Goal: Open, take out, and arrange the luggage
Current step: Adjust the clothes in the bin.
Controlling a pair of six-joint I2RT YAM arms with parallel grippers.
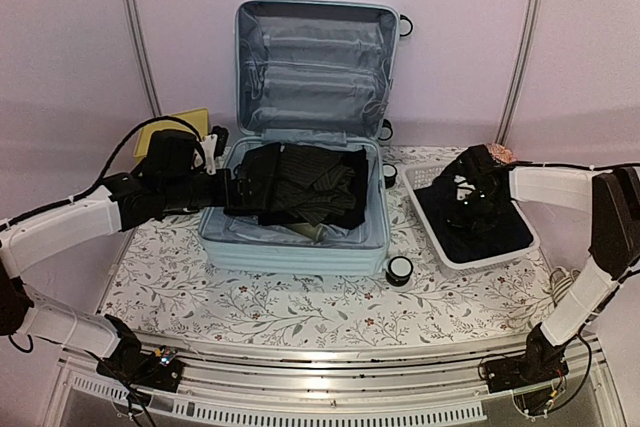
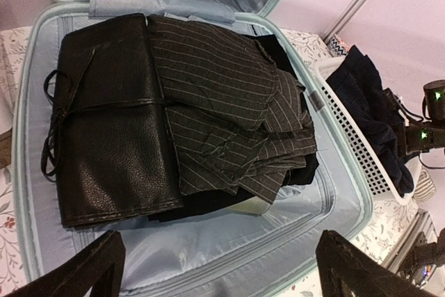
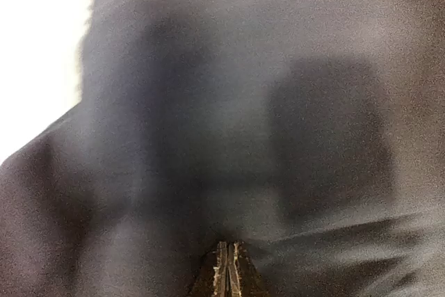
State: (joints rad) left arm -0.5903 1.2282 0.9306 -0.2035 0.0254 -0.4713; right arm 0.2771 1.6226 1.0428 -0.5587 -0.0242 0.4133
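The pale mint luggage [image 1: 296, 252] lies open mid-table, its lid [image 1: 315, 57] standing upright at the back. Inside are a black leather bag [image 2: 104, 116] with a cord tie and a folded dark striped garment [image 2: 222, 102] on top of other black clothes. My left gripper [image 2: 219, 252] hovers open over the luggage's left side [image 1: 238, 187], nothing between its fingers. My right gripper [image 1: 463, 192] is over the white lattice basket [image 1: 500, 253], shut on a dark garment [image 3: 243, 102] that fills the right wrist view and lies in the basket [image 1: 485, 227].
A yellow-topped box [image 1: 178, 125] sits behind my left arm at the back left. A caster wheel [image 1: 399, 269] sticks out at the luggage's front right corner. A floral tablecloth [image 1: 300, 307] covers the table. Cables trail from both arms.
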